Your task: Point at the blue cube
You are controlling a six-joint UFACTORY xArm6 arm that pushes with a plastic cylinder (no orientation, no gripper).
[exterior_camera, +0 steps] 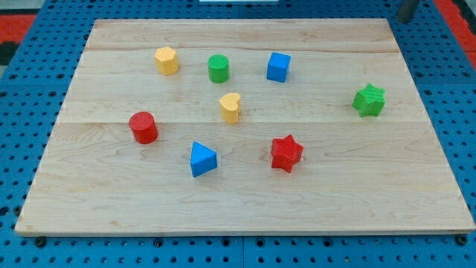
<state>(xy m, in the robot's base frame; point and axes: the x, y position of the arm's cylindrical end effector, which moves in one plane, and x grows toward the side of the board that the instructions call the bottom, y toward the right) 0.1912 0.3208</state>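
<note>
A: Wooden board [245, 201] is lying on a blue pegboard bench [30, 74], filling most of the view. Where is the blue cube sitting?

B: The blue cube [278, 67] is sitting near the board's top edge, a little right of the middle. A dark rod end [407, 9] is showing at the view's top right corner, beyond the board's corner, but I cannot tell whether it is my tip. It is staying well apart from the cube, touching no block.

A: Any writing showing?

B: I am reading no labels on anything.

A: What is lying around the cube?

B: 7 other blocks. A green cylinder [218, 68] is standing just left of it, and a yellow block [166, 60] further left. A yellow heart-like block [231, 107] is sitting below them. A green star [369, 100] is resting toward the right edge. A red cylinder [143, 127], a blue wedge [201, 159] and a red star [286, 153] are sitting nearer the bottom edge.
</note>
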